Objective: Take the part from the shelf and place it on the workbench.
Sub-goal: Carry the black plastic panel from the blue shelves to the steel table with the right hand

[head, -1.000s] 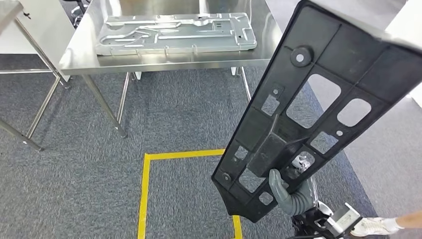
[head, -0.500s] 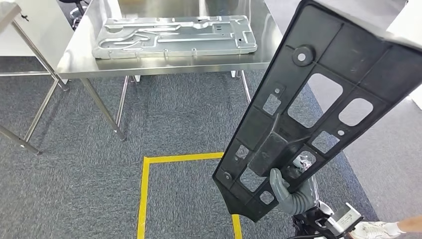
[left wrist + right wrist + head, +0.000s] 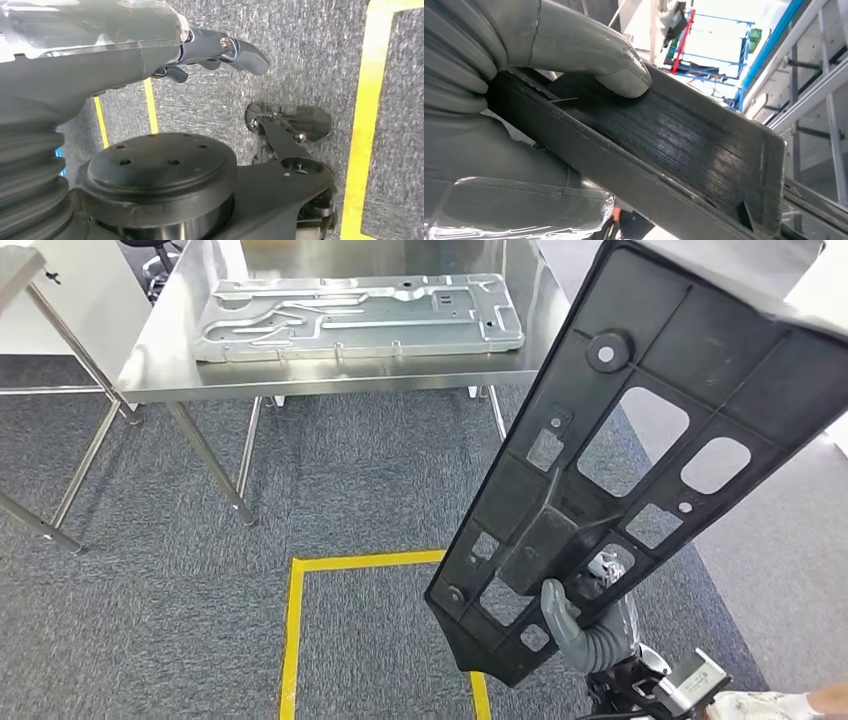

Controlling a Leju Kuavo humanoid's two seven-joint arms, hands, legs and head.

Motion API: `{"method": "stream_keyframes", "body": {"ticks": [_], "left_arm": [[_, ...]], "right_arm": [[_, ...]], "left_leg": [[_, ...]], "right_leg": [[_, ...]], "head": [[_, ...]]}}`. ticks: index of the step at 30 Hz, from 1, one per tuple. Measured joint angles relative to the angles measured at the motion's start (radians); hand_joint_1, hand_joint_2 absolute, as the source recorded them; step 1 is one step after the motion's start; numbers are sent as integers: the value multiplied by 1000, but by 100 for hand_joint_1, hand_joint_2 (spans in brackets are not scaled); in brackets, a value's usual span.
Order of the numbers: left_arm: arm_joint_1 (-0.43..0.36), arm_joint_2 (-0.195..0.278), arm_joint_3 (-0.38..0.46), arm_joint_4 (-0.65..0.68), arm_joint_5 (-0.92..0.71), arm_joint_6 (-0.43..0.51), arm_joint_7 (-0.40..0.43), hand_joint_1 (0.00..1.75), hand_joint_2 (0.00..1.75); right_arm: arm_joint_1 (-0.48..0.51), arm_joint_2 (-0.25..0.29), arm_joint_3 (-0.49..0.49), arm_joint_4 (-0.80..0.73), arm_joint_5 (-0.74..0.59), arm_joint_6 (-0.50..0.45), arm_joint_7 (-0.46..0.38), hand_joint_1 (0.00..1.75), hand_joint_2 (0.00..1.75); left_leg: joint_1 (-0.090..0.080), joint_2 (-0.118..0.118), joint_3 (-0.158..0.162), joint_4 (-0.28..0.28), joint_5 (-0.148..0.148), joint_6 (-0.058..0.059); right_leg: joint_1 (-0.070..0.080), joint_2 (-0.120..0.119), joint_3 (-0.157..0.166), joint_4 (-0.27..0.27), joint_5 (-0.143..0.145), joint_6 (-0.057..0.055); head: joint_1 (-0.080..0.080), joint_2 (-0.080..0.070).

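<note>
- Head view: long black ribbed plastic panel with cut-out windows [image 3: 640,450] is standing tilted in the air at the robot's right, over the grey carpet; the right hand [image 3: 585,625] is clamping it near its lower end, thumb over the face; it is looking stiff and fairly light, but long above the grip, so likely prone to swinging; the steel workbench [image 3: 160,350] is lying ahead, well apart, already carrying a stamped silver metal plate [image 3: 360,312]; bare steel is showing along the near edge and at the left; yellow floor tape [image 3: 292,640] is marking a box below.
- Left wrist view: the left hand [image 3: 210,50] is hanging over carpet, fingers loosely curled, holding nothing.
- Right wrist view: the grey thumb is pressing the panel's smooth black face, probably somewhat slippery.
</note>
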Motion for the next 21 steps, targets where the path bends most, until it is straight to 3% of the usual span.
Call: {"method": "stream_keyframes", "body": {"ticks": [2,4,6,7,8,9,10,11,13,18,19,21], "left_arm": [[-1,0,-1,0,1,0,1,0,175],[-2,0,-1,0,2,0,1,0,175],[-1,1,-1,0,4,0,2,0,175],[0,1,-1,0,5,0,2,0,175],[1,1,-1,0,6,0,2,0,175],[2,1,-1,0,7,1,2,0,175],[2,2,-1,0,9,2,2,0,175],[2,2,-1,0,10,2,2,0,175],[1,3,-1,0,12,3,2,0,175],[3,3,-1,0,13,3,2,0,175],[2,3,-1,0,13,3,2,0,175],[0,3,-1,0,13,3,2,0,175]], "right_arm": [[2,0,0,-1,1,-2,0,175,175],[3,0,0,-2,2,-5,-1,175,175],[4,0,1,-3,2,-8,-1,175,175],[5,0,1,-3,3,-8,-1,175,175],[6,0,1,-2,3,-8,-1,175,175],[6,0,1,-2,3,-8,-1,175,175],[6,0,1,-1,3,-8,-1,175,175],[6,0,1,-1,3,-8,-1,175,175],[5,0,1,0,3,-7,-1,175,175],[3,0,1,-1,4,-5,-1,175,175],[2,0,1,-1,4,-5,-2,175,175],[2,0,1,0,4,-5,-2,175,175]], "left_leg": [[0,1,3,4,-8,-11],[2,2,-21,62,-42,-22],[7,2,-88,192,-99,-31],[9,2,-123,253,-118,-34],[10,2,-146,285,-117,-36],[12,2,-150,279,-96,-37],[13,2,-134,232,-58,-37],[15,2,-106,160,-15,-35],[13,2,-57,47,30,-27],[11,1,-38,10,30,4],[13,1,-33,5,31,9],[13,2,-28,1,29,16]], "right_leg": [[-4,2,6,-7,0,-9],[-9,0,17,-17,0,-18],[-10,-3,23,-18,-5,-24],[-10,-2,24,-17,-8,-25],[-10,-2,26,-16,-11,-25],[-10,-1,30,-15,-15,-24],[-10,0,36,-13,-20,-22],[-10,1,42,-12,-26,-19],[-7,2,50,-8,-36,-9],[-8,1,48,5,-52,17],[-9,1,34,38,-71,22],[-11,0,-35,167,-128,28]], "head": [[0,0],[0,0],[0,0],[0,0],[0,0],[0,0],[0,0],[0,0],[0,0],[0,0],[0,0],[0,0]]}}
